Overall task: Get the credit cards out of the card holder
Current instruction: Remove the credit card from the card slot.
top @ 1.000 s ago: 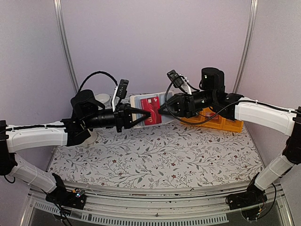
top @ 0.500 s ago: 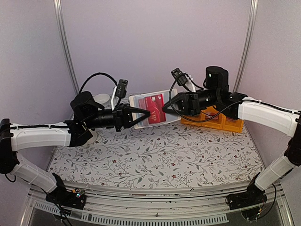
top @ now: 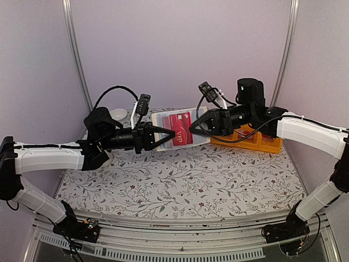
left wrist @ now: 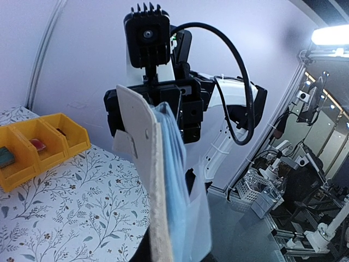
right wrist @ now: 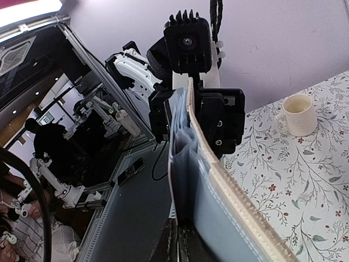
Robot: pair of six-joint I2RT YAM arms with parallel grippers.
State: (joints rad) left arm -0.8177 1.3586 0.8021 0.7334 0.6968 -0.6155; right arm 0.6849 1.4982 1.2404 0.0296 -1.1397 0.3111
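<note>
From above, I see the left gripper (top: 163, 135) and right gripper (top: 192, 126) each pinched shut on an edge of the holder (top: 160, 117), which hangs open in the air between their tips, with the red card (top: 178, 127) inside. In the left wrist view the holder is edge-on just ahead, thin and floppy. The right wrist view shows the same, with the jaws closed on its rim. I judge the card light, stiff and slick, and I'd grip its edge at the pocket mouth.

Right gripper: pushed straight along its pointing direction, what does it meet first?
The right gripper pinches the card holder; just beyond, probably the left gripper facing it.
</note>
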